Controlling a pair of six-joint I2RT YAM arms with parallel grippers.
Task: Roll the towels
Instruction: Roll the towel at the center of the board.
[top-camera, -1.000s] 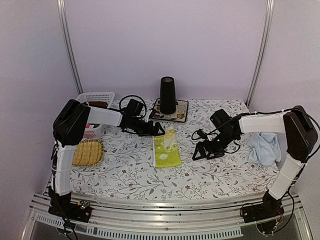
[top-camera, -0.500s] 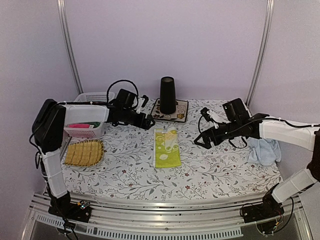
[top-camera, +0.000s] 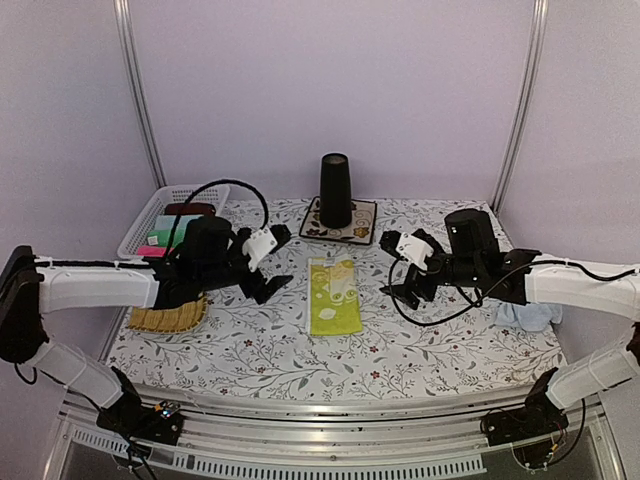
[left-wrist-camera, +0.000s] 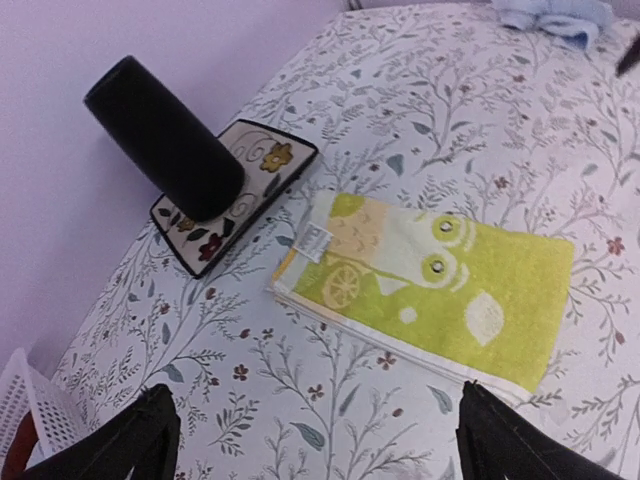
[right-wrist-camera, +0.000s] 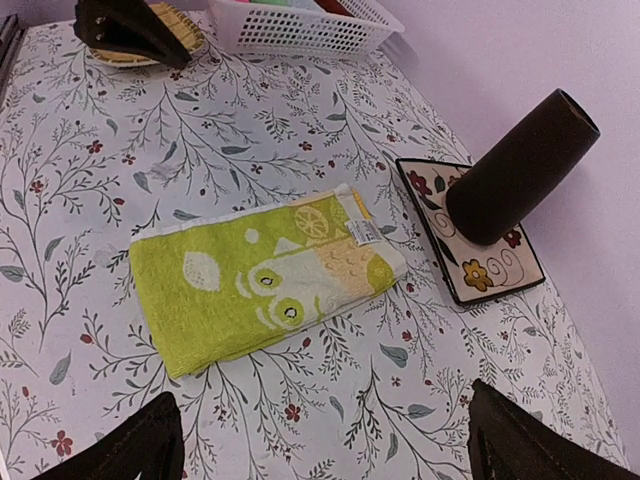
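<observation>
Towel first: we see the yellow-green towel (top-camera: 333, 294) lying flat and unrolled at centre of the top view. It's a long folded rectangle w/ a pale print, its labelled short end toward the back wall. It rests on the flowered tablecloth (top-camera: 400, 345) and nothing touches it. The blue towel (top-camera: 525, 317) sits crumpled at the right of the same view, partly hidden behind the right forearm. In the left wrist view we catch it at the top right corner, well apart from the green one.

The left gripper (top-camera: 281, 258) hangs left of the yellow-green towel, near its far end but clear of the cloth. Its jaws are spread wide w/ nothing between them. In its wrist cam both fingertips (left-wrist-camera: 135, 440) show at the bottom corners, w/ the towel mid-right of frame. The right gripper (top-camera: 391, 266) mirrors it on the towel's right side, also apart from the cloth, jaws spread wide & empty. Its wrist cam has the towel centre-left.

Behind the towel, at top centre of the overhead view, a black tumbler (top-camera: 335, 188) stands upright on the flowered mat (top-camera: 358, 228). At upper left we see a white basket (right-wrist-camera: 300, 35) w/ coloured items inside, too small to tell what they are. Just in front of it is the straw tray (top-camera: 165, 320), partly under the left forearm.
</observation>
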